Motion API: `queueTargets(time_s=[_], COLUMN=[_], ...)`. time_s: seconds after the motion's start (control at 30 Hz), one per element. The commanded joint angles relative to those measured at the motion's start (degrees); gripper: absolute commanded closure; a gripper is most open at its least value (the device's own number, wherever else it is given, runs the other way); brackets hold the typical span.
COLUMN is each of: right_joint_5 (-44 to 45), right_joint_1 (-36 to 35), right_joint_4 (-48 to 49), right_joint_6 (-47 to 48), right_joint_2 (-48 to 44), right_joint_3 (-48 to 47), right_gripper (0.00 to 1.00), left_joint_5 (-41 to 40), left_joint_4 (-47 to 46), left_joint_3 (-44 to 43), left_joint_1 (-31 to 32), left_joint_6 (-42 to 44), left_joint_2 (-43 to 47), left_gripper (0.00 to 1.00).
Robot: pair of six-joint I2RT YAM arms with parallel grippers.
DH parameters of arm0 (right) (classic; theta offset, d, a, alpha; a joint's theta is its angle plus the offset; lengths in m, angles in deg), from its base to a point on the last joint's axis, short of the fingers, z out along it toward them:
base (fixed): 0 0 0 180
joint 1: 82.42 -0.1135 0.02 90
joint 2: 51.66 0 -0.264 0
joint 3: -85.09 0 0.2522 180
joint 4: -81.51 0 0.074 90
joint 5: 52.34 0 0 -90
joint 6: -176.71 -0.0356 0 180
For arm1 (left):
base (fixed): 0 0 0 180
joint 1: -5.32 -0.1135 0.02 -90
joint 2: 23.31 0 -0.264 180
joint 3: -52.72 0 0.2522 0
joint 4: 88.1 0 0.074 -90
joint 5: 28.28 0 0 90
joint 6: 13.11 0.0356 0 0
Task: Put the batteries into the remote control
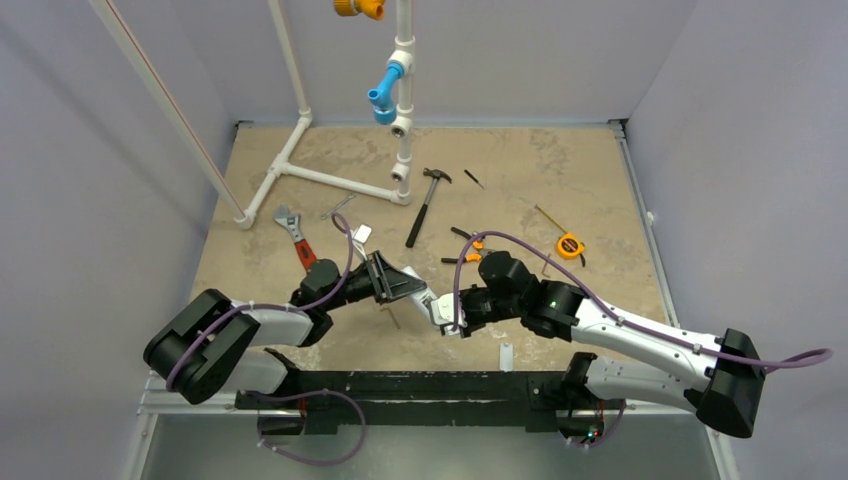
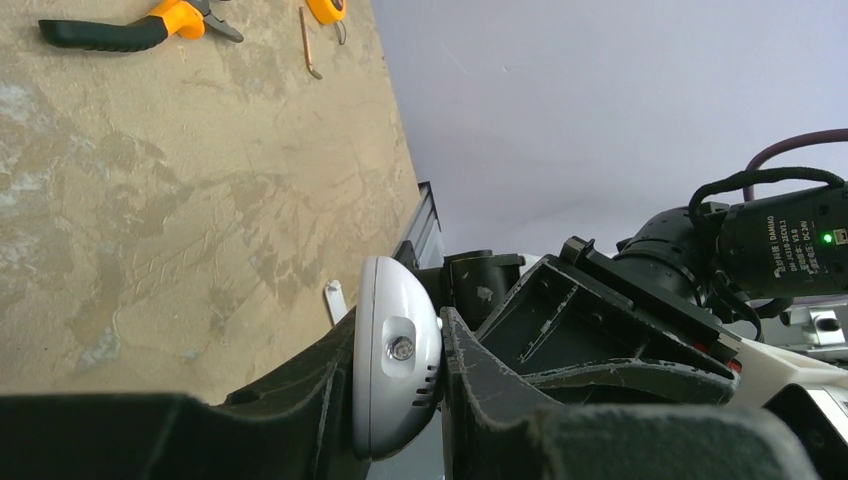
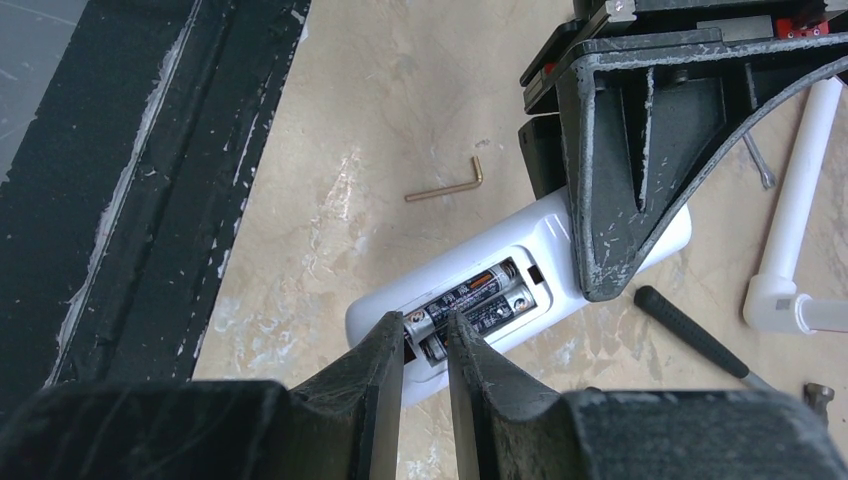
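Remote point(image 3: 480, 255) clamped by its end in left fingers point(image 3: 600, 250), over bench point(image 3: 400, 120); batteries point(image 3: 478, 297) lying in its open bay. Right fingers point(image 3: 380, 385) narrow, astride one battery's end; grip unclear. Risk: skewed press popping that battery out, or twisting remote within clamp.

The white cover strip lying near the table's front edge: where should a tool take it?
Probably across its short width at mid-length, coming straight down: the cover strip lies flat on the table, long and narrow, with bare surface beside both long edges.
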Motion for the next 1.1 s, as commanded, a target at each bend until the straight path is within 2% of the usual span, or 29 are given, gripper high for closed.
queueTargets(time_s=[0.0,1.07], right_joint_5=[1.1,2.4], right_joint_1=[0.1,0.1], right_joint_4=[3.2,5.2], right_joint_6=[-0.6,-1.3], right_joint_2=[-1.3,2.0], right_joint_3=[-0.4,-0.2], right_gripper=[0.8,0.9], left_joint_5=[1.4,2.2], left_joint_4=[-5.4,-7.1], left_joint_3=[-1.1,-1.2], left_joint_1=[0.3,0.3], left_joint_6=[-0.9,-1.3], left_joint_2=[-0.8,-2.0], left_gripper=[1.0,1.0])
